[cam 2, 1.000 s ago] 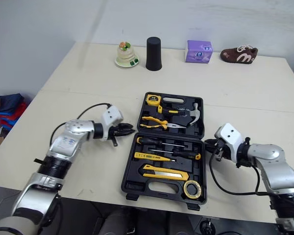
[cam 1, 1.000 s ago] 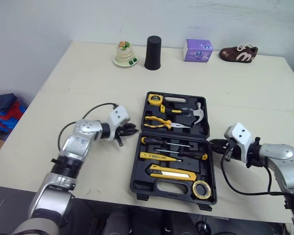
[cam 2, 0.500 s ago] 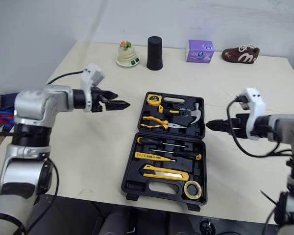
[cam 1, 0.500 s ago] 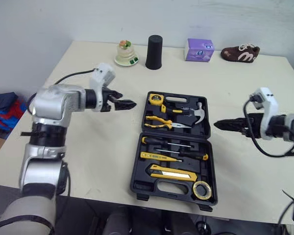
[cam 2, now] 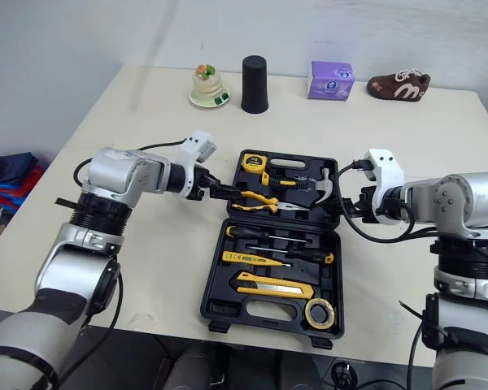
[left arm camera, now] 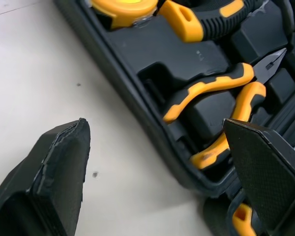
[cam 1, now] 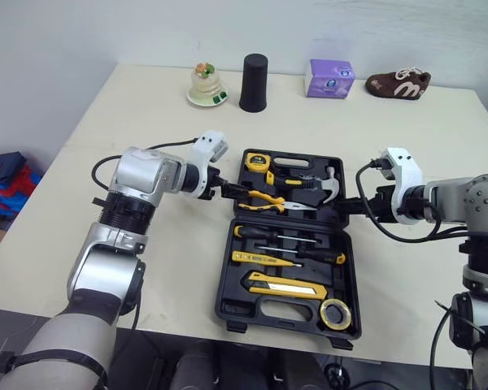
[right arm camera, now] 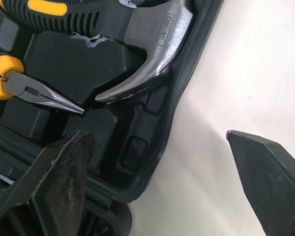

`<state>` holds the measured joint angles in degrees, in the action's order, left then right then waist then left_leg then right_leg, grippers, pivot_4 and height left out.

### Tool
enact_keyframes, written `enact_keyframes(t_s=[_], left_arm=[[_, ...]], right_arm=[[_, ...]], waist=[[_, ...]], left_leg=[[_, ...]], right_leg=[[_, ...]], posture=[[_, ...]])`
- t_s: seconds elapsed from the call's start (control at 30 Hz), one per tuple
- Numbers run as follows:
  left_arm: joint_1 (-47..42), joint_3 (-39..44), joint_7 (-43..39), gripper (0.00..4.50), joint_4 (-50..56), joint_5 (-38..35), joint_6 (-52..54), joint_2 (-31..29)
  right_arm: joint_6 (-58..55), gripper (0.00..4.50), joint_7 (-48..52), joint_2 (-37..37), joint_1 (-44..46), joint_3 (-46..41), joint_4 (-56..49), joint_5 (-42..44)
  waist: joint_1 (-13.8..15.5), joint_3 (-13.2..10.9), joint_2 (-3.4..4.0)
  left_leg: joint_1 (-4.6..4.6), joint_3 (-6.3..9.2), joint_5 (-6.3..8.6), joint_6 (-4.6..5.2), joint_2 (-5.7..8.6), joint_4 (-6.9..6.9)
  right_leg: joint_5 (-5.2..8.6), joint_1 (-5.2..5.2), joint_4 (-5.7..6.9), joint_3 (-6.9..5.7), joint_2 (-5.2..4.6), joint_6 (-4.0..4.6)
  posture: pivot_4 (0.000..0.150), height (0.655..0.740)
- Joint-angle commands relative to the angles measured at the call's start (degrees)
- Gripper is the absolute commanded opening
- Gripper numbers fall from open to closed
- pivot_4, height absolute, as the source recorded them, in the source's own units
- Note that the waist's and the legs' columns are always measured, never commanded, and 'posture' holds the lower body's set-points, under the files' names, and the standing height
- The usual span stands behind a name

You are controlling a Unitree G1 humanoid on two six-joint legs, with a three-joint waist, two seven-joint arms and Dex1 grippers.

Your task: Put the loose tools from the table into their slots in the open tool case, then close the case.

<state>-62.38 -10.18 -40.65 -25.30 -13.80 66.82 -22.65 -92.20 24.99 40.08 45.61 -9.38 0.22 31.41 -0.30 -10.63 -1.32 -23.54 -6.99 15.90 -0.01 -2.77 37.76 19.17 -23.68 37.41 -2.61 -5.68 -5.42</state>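
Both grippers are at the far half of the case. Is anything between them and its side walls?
Nothing visible. The open left gripper straddles the left wall of the tool case beside the pliers. The open right gripper straddles the case's right wall beside the hammer head.

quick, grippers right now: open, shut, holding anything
Left gripper: open, empty, one finger each side of the black plastic tool case's left rim.
Right gripper: open, empty, one finger each side of the case's right rim.
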Motion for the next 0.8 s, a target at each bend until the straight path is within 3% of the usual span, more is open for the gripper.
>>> enact_keyframes(t_s=[0.03, 0.63, 0.67, 0.73, 0.8], left_arm=[[-1.4, 0.1, 1.2, 4.48, -0.9, 1.2, -1.7, -0.1], [-3.8, -1.8, 2.3, 4.48, -8.6, 4.2, -4.2, 3.2], [-3.9, -1.5, 2.6, 4.50, -8.9, 4.2, -4.5, 3.5], [-4.0, -1.1, 2.7, 3.95, -9.2, 4.2, -4.8, 3.7], [-3.7, -1.3, 2.3, 3.26, -8.8, 4.3, -4.7, 3.7]], right_arm=[[0.9, 4.50, -1.6, -0.6, 1.3, -1.3, -0.7, -1.5], [0.8, 4.50, -6.0, -4.3, 2.5, -0.6, 5.8, -7.4], [0.4, 4.26, -6.1, -4.6, 2.5, -0.7, 6.2, -7.6], [-0.1, 3.70, -6.9, -5.6, 2.4, -1.8, 7.1, -8.0], [-0.3, 2.78, -8.1, -7.0, 2.5, -3.6, 7.9, -8.4]], waist=[[0.0, 0.0, 0.00], [0.0, 0.0, 0.00], [0.0, 0.0, 0.00], [0.0, 0.0, 0.00], [0.0, 0.0, 0.00]], left_leg=[[-0.01, 0.00, 0.00, 0.00, -0.01, 0.00], [-0.01, -0.01, 0.00, 0.00, 0.01, 0.03], [0.00, -0.01, 0.00, 0.00, 0.02, 0.04], [0.01, -0.01, 0.00, 0.00, 0.01, 0.06], [0.01, -0.01, 0.00, 0.00, 0.01, 0.09]], right_leg=[[0.00, -0.02, 0.01, 0.00, 0.00, 0.00], [0.00, -0.01, 0.12, -0.01, 0.02, 0.00], [0.00, -0.01, 0.11, -0.01, 0.02, 0.00], [0.00, 0.01, 0.11, 0.00, 0.01, 0.00], [0.00, 0.01, 0.11, 0.00, 0.01, 0.00]], posture=[[0.150, 0.7400], [0.150, 0.7400], [0.150, 0.7400], [0.150, 0.7400], [0.150, 0.7400]])
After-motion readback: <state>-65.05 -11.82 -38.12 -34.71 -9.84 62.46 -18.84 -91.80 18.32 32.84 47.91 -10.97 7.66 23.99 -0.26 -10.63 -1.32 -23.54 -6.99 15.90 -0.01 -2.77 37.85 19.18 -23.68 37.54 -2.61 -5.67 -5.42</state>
